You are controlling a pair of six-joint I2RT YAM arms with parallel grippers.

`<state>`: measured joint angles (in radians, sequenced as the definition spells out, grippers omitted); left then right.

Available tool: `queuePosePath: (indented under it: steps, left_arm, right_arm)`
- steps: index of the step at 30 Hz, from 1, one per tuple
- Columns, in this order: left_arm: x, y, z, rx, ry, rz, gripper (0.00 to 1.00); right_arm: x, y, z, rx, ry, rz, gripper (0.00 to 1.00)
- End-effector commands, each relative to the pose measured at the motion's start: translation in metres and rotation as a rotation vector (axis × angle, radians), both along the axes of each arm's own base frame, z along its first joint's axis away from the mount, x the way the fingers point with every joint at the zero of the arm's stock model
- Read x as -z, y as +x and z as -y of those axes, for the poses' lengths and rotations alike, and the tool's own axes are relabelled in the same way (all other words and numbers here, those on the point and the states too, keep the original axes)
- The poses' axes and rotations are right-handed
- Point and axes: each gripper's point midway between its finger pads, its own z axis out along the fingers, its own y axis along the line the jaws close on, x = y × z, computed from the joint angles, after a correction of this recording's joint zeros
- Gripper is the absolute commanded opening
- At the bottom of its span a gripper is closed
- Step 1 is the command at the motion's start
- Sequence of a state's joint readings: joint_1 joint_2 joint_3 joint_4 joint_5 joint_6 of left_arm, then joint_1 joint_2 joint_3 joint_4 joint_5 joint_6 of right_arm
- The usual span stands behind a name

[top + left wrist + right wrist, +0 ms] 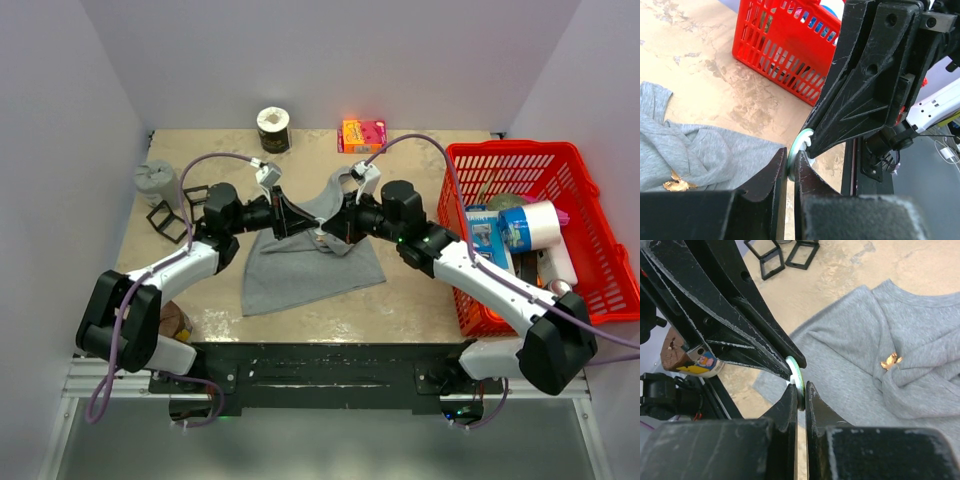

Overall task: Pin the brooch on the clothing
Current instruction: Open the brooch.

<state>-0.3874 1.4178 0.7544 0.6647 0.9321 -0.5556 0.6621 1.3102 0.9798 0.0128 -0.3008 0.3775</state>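
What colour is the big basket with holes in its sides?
The basket is bright red. The top external view shows it best.

No print can be read (the pink box (pixel 362 135) and basket packets (pixel 487 236) blur).

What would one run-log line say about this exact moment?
left fingers: pinching pale disc | right fingers: pinching same disc | brooch: on grey top

Clothing (pixel 310 270) is showing soft matt grey knit, brooch (pixel 889 361) glinting orange-gold like metal, desk (pixel 415 300) looking smooth mottled stone, basket (pixel 510 150) shining glossy red plastic, left hand (pixel 792 162) and right hand (pixel 800 390) showing scuffed matt black plastic, disc (pixel 797 374) looking smooth and pale.
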Motion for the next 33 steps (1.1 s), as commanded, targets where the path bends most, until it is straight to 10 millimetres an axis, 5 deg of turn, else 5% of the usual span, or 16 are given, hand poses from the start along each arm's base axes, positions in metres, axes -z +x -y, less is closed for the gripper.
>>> queuePosePath:
  steps: [1,10,17,21,29,33]
  left_arm:
    - [-0.04,-0.076,0.037,0.333,-0.088,0.133,0.0]
    - [-0.039,-0.081,0.041,0.35,-0.09,0.118,0.0]
    - [-0.024,-0.053,0.041,0.23,-0.034,0.059,0.0]
    - [-0.017,-0.035,0.034,0.146,-0.008,0.019,0.0]
    - [-0.018,-0.018,0.022,0.06,0.002,0.015,0.0]
    - [-0.013,-0.011,0.02,0.017,0.023,-0.006,0.0]
  right_arm:
    - [0.012,0.026,-0.004,0.104,-0.033,0.023,0.06]
    - [0.009,0.026,-0.007,0.096,-0.014,0.03,0.18]
    - [-0.016,0.013,-0.01,0.056,0.076,0.052,0.45]
    - [-0.038,0.01,0.005,0.083,0.119,0.08,0.56]
    - [-0.062,0.005,0.052,0.171,0.15,0.106,0.61]
    - [-0.071,0.001,0.06,0.18,0.162,0.132,0.62]
